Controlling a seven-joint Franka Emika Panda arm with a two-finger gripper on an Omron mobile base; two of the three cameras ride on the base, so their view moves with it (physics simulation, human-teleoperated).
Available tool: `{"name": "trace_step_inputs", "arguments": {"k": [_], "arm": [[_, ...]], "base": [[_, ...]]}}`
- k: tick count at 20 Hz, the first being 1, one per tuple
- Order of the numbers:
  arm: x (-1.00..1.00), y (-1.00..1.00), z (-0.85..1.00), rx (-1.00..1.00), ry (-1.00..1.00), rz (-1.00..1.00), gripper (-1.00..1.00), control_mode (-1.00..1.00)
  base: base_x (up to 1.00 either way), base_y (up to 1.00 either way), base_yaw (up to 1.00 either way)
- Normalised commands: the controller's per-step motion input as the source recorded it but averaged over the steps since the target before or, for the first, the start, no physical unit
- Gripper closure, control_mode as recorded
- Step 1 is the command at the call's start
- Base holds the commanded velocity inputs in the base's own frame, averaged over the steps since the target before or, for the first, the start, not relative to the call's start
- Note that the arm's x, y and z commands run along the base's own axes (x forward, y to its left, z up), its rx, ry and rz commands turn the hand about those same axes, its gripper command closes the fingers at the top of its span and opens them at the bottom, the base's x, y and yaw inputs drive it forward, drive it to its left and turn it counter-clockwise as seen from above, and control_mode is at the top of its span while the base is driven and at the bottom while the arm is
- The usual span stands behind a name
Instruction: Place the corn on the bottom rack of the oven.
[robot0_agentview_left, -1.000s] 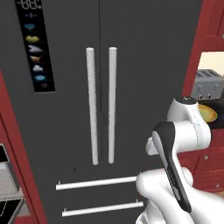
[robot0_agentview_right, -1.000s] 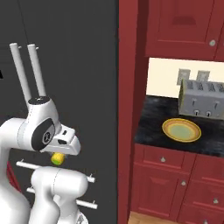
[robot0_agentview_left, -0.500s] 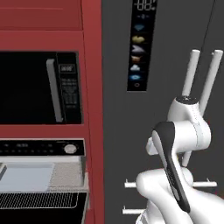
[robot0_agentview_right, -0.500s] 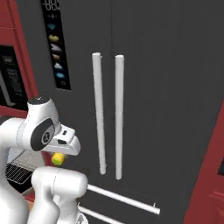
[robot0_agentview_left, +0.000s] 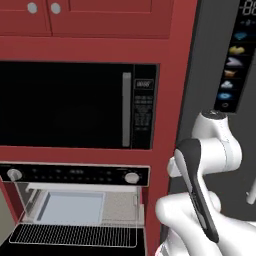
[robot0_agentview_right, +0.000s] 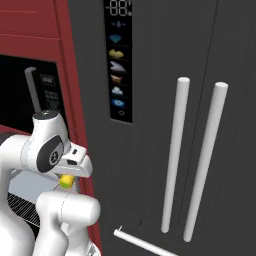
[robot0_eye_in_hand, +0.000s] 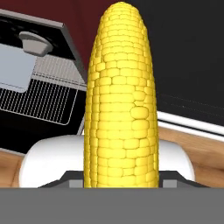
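The small yellow corn cob with its rows of plump kernels (robot0_eye_in_hand: 120, 100) sits clenched in the claw (robot0_agentview_right: 66, 181), held near its lower end with most of its length standing out ahead of the hand; in the right base view it shows as a yellow-green spot tucked under the white wrist, close to the oven. It looks light and stiff, so it should carry without sagging, but the rounded, bumpy surface could roll or twist between flat pads, and a hold around the thick middle would seem steadier than one near an end. The built-in oven with the black control strip and white round knobs (robot0_agentview_left: 75, 175) stands open low on the left, and its pale grey cavity shows a flat silver wire rack (robot0_agentview_left: 75, 234) drawn forward at the bottom. The wires look thin and widely gapped, so the cob would probably rest best laid across them. Above sits a black microwave with a vertical silver handle (robot0_agentview_left: 127, 109), set in red cabinetry, and a tall dark refrigerator with two long pale handles (robot0_agentview_right: 175, 150) fills the right side.
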Motion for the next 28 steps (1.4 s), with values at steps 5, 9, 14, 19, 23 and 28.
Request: {"name": "trace_step_inputs", "arguments": {"k": [5, 9, 14, 19, 23, 28], "arm": [[0.00, 0.00, 0.00, 0.00, 0.00, 0.00, 1.00, 1.00], [0.00, 0.00, 0.00, 0.00, 0.00, 0.00, 1.00, -1.00], [0.17, 0.96, -0.44, 0.00, -0.05, -0.04, 1.00, -1.00], [0.22, 1.00, -0.83, 0.00, 0.00, -0.05, 1.00, -1.00], [0.33, 1.00, -0.91, 0.00, 0.00, -0.01, 1.00, -1.00], [0.44, 1.00, -0.48, -0.05, 0.06, -0.01, 1.00, -1.00]], "base": [[0.16, 0.65, -0.07], [0.00, 0.00, 0.00], [0.00, 0.00, 0.00], [0.00, 0.00, 0.00], [0.00, 0.00, 0.00], [0.00, 0.00, 0.00]]}}
